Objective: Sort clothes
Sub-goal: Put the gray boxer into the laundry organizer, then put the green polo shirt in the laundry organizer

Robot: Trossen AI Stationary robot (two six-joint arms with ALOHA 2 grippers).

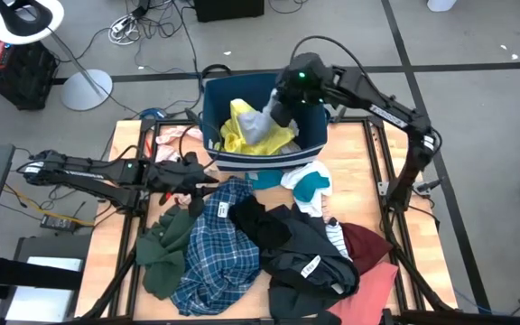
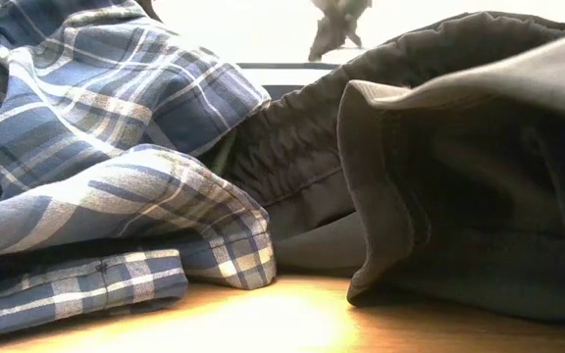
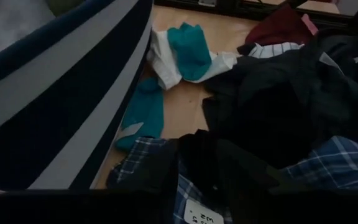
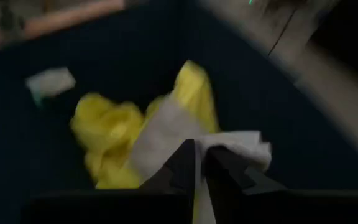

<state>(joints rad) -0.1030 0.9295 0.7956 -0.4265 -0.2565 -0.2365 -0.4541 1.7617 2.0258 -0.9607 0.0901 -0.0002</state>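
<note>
Bin (image 1: 310, 144): navy, at the table's far edge, between my two arms; a yellow garment (image 1: 235, 131) and a pale grey piece (image 1: 262, 126) lie inside it.
Right gripper (image 4: 199, 163): I hang over the bin's inside, fingers nearly together, the pale grey piece just at their tips; I cannot tell whether I am pinching it or it lies free.
Left gripper (image 1: 197, 181): I reach well above the table from the left, beside the bin's near wall, at the top edge of the plaid shirt (image 1: 215, 257); dark cloth covers my fingers, so I cannot tell how they stand.
Pile on table: dark green garment (image 1: 165, 248) at left, touching the plaid shirt; black garments (image 1: 301, 248) in the middle, overlapping the shirt.
Right side of pile: maroon cloth (image 1: 368, 244) and salmon pink cloth (image 1: 377, 284), next to the black garments.
Socks: teal-white pair (image 1: 310, 187), just in front of the bin.
Table (image 1: 350, 194): wooden, bare at the corners.
</note>
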